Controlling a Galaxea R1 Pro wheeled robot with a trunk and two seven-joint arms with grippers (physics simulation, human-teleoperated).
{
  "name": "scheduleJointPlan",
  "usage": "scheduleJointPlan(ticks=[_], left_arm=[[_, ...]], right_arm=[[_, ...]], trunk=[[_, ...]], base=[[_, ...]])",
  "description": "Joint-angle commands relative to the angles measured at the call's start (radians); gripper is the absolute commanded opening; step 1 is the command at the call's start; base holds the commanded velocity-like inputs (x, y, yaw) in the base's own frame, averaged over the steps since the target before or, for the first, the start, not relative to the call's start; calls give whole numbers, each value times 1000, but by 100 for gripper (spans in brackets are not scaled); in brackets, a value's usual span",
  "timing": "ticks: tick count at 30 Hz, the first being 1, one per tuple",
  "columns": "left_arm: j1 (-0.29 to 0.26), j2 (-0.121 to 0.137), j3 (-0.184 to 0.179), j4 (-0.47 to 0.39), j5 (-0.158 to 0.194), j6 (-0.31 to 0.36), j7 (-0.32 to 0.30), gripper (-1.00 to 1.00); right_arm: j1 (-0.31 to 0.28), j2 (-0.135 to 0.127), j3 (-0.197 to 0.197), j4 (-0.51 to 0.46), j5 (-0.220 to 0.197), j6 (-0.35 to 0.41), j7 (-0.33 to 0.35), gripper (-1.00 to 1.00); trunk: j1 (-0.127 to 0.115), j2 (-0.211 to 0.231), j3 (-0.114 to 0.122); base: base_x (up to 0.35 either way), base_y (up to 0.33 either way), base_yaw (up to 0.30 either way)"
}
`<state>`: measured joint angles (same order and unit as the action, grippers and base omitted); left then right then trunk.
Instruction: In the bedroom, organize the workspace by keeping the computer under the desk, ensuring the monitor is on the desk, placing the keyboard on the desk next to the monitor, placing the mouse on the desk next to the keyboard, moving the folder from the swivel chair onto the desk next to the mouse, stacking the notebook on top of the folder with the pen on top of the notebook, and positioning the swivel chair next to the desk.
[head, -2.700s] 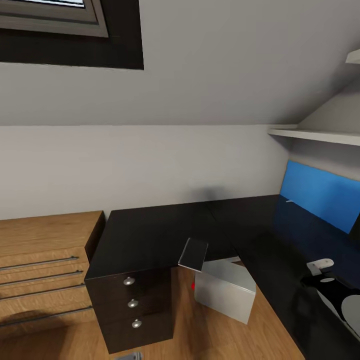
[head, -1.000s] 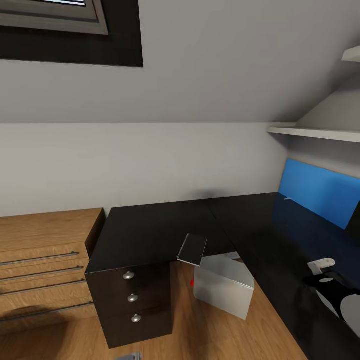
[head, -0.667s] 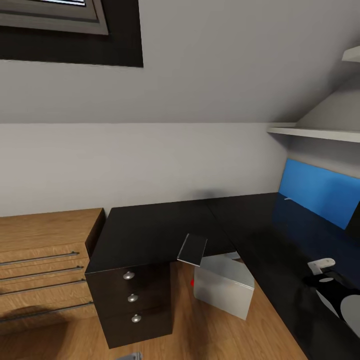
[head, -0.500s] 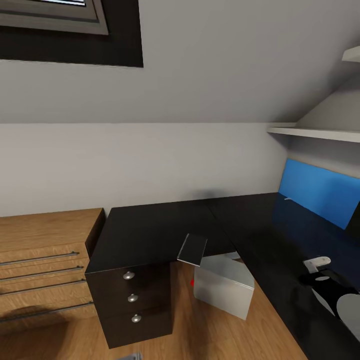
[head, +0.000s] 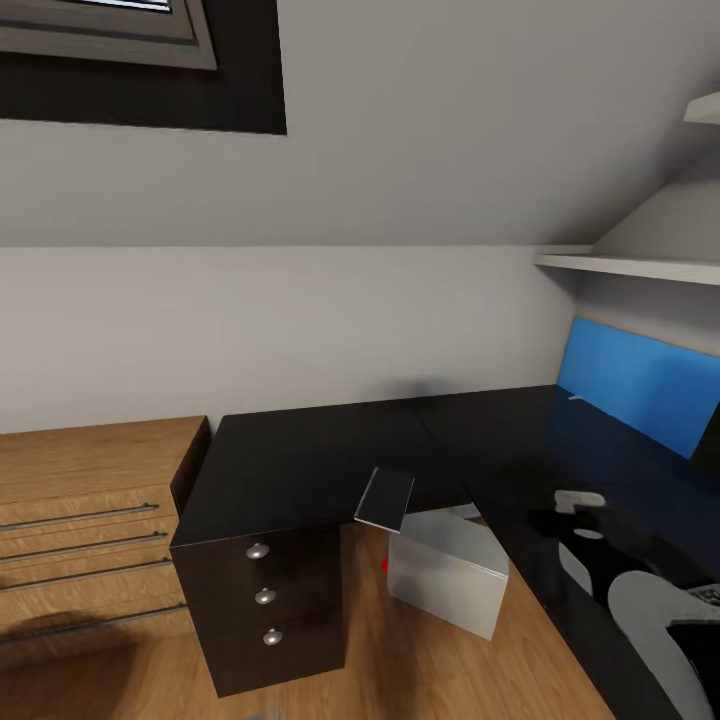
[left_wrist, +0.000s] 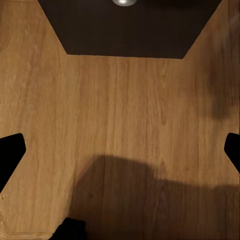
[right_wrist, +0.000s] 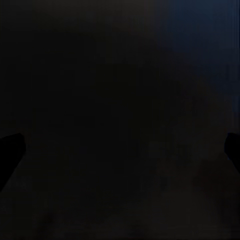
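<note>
Desk (head: 300, 460), black and L-shaped, fills the middle of the head view, running from about 9 o'clock of centre round to 4 o'clock along the right wall. Its bare top carries a faint blue reflection toward 3 o'clock. A three-drawer pedestal (head: 265, 600) with round silver knobs stands under the desk's near left corner, toward 7 o'clock. Beside it, at 9 o'clock, a wooden dresser (head: 80, 540) with long bar handles sits on the wood floor (head: 400, 670).

Leaning upright against the right wall at 3 o'clock is a blue panel (head: 640, 390), its base at the desk's back edge; whether it is the folder cannot be told. Above it, a white shelf (head: 630, 268) juts from the wall at 2 o'clock.

The computer (head: 445, 570), a grey-white box, rests on the floor under the desk near 6 o'clock of centre. Just above it a small grey flat piece (head: 385, 498) overhangs the desk's inner edge, tilted.

The right arm (head: 640, 600), black and grey, reaches over the desk at 4 to 5 o'clock. In the right wrist view the right gripper (right_wrist: 120, 150) looks onto the dark desk top, its fingertips (right_wrist: 10, 150) at opposite edges, spread wide, with nothing between them. In the left wrist view the left gripper (left_wrist: 120, 150) hangs over the floor, fingertips (left_wrist: 10, 155) likewise wide apart and empty, with one pedestal knob (left_wrist: 124, 2) ahead.
</note>
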<state>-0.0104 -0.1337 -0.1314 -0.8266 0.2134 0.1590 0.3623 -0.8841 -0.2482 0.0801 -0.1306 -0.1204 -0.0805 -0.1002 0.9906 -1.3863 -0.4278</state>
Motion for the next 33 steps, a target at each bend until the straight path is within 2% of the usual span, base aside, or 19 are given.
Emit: scheduleJointPlan(ticks=[1,4,10,12,15,18,21,22,23,24,25,26,30,33], left_arm=[[0,1,-4,6,7,3,8,100],[0,1,-5,31,6,-35,7,100],[0,1,-6,52,4,-83,6,100],[0,1,-10,63,1,-88,7,100],[0,0,-19,67,0,-89,8,100],[0,0,-30,69,-1,-89,9,100],[0,1,-36,70,-1,-89,11,100],[0,1,-37,71,-1,-89,11,100],[0,1,-38,72,-1,-89,12,100],[0,1,-38,72,-1,-89,12,100],[0,2,-39,73,0,-89,12,100],[0,2,-39,74,0,-88,12,100],[0,1,-39,76,0,-88,12,100],[0,2,-39,76,0,-89,12,100]], right_arm=[[-1,13,6,-1,-12,-4,-3,100],[-1,89,4,-2,-15,-5,-7,100],[6,155,4,0,-15,-18,-40,100],[19,181,4,5,-14,-42,-63,100],[29,201,4,7,-13,-71,-80,100],[49,231,4,15,-11,-113,-102,100],[104,263,6,52,-8,-181,-119,100],[153,278,7,75,-6,-265,-128,100],[182,287,7,85,-6,-326,-136,100],[196,291,7,89,-6,-356,-141,100],[253,300,7,104,-5,-456,-164,100],[282,303,8,109,-5,-493,-175,100],[337,306,8,116,-6,-557,-191,100],[351,306,7,131,-7,-574,-194,100]], trunk=[[0,-1,-1],[0,-1,-1],[0,-1,-1],[0,-1,-1],[0,-1,-1],[0,-1,-1],[0,-1,-1],[0,-1,-1],[0,-1,-1],[0,-1,-1],[0,-1,-1],[0,-1,-1],[0,-1,-1],[0,-1,-1]], base=[[0,0,0],[0,0,54],[0,0,222],[0,0,269],[0,0,274],[0,0,277],[0,0,278],[0,0,279],[0,0,279],[0,0,279],[0,0,279],[0,0,279],[0,0,279],[0,0,279]])
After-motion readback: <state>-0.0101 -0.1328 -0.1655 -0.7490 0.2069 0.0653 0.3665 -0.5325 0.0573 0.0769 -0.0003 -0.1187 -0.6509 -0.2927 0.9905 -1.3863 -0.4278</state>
